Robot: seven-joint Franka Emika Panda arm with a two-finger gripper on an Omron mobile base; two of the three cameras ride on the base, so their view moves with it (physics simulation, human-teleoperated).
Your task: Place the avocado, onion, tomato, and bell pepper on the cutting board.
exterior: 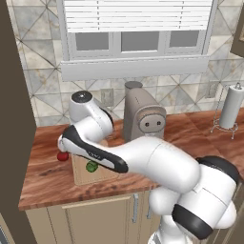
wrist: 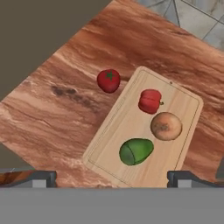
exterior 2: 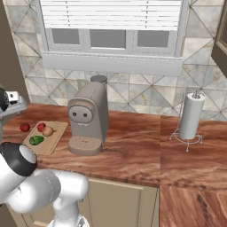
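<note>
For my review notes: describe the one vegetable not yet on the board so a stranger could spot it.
Find the coffee machine on the wood counter; left of it lies the light cutting board. Just off the board's outer long edge sits the tomato, round, red, with a green stem, unlike the blocky bell pepper on the board.

A grey coffee machine (exterior 2: 87, 117) stands at centre left on the reddish wood counter (exterior 2: 133, 146). A paper towel roll (exterior 2: 191, 116) on a wire stand sits at right. A shuttered window (exterior 2: 111, 26) spans the top.

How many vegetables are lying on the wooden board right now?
3: the bell pepper, onion and avocado lie on the cutting board. The tomato sits beside it on the counter.
</note>
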